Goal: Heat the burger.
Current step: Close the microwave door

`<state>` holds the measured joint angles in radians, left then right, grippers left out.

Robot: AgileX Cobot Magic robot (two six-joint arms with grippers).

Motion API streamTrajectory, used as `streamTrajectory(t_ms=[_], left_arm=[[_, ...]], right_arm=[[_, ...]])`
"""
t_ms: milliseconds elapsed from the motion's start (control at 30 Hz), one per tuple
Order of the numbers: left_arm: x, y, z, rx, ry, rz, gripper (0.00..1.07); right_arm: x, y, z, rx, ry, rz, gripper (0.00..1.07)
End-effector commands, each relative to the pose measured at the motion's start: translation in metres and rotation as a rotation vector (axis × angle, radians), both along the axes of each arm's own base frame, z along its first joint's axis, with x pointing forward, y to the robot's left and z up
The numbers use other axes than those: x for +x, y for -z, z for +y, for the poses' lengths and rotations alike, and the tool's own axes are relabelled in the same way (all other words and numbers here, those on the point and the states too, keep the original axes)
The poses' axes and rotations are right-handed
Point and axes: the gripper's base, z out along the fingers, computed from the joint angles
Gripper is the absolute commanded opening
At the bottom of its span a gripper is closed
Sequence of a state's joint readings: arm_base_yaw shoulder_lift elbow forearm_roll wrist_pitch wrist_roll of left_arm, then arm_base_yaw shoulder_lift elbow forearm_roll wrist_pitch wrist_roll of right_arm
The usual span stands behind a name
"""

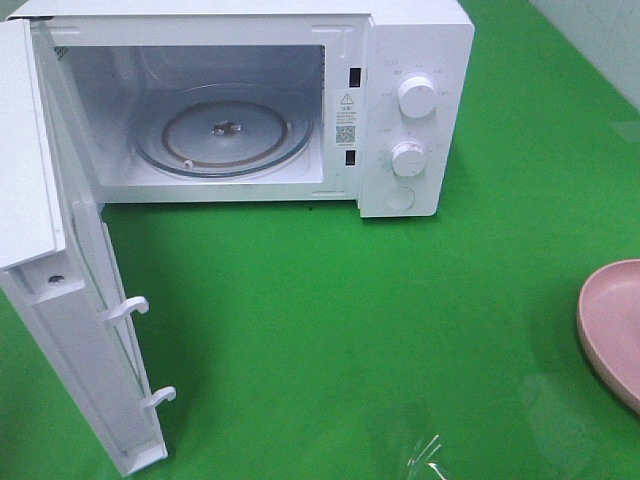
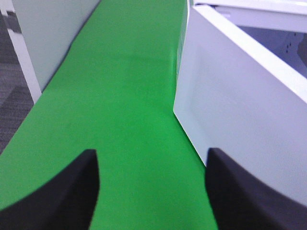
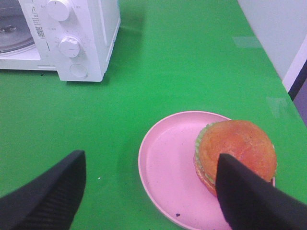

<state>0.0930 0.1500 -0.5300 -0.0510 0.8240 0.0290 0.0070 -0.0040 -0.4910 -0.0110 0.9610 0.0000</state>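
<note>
The burger (image 3: 235, 143), with a golden-brown bun and a green lettuce frill, sits on the right side of a pink plate (image 3: 168, 163) in the right wrist view. My right gripper (image 3: 151, 160) hovers open above and short of the plate, and one finger (image 3: 249, 201) overlaps the burger's near edge in the picture. The left gripper (image 2: 152, 155) has its fingers apart over bare green table with nothing between them, beside the microwave door (image 2: 235, 110). In the exterior high view only the plate's edge (image 1: 612, 325) shows at the far right; the burger and both grippers are out of that view.
The white microwave (image 1: 415, 60) stands at the back with its door (image 1: 70, 330) swung wide open to the left. Its glass turntable (image 1: 225, 135) carries nothing. Two knobs (image 1: 416, 97) are on its right panel. Green table surface (image 1: 350, 330) lies between microwave and plate.
</note>
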Motion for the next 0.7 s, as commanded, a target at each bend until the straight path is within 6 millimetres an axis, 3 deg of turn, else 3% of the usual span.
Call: streamTrajectory(t_ms=[33,67,100,133,167,400,700], left_arm=[[0.026,0.0,0.005,0.029,-0.025,-0.05,0.21],[0.026,0.0,0.005,0.029,-0.025,-0.05,0.21],[0.038,0.002,0.006,0.029,-0.026,-0.04,0.08],[0.038,0.002,0.006,0.029,-0.026,-0.04,0.08],[0.049,0.005,0.008,0.029,-0.027,-0.04,0.0],[0.084,0.021,0.011,0.034,-0.032,-0.137,0.0],[0.108,0.051,0.014,0.049,-0.04,-0.292,0.0]], right_arm=[[-0.004,0.0,0.0,-0.009,0.003,-0.028,0.75],[-0.004,0.0,0.0,-0.009,0.003,-0.028,0.75],[-0.004,0.0,0.0,-0.009,0.003,-0.028,0.75],[-0.004,0.0,0.0,-0.009,0.003,-0.028,0.75],[-0.004,0.0,0.0,-0.009,0.003,-0.028,0.75],[-0.004,0.0,0.0,-0.009,0.003,-0.028,0.75],[-0.004,0.0,0.0,-0.009,0.003,-0.028,0.75]])
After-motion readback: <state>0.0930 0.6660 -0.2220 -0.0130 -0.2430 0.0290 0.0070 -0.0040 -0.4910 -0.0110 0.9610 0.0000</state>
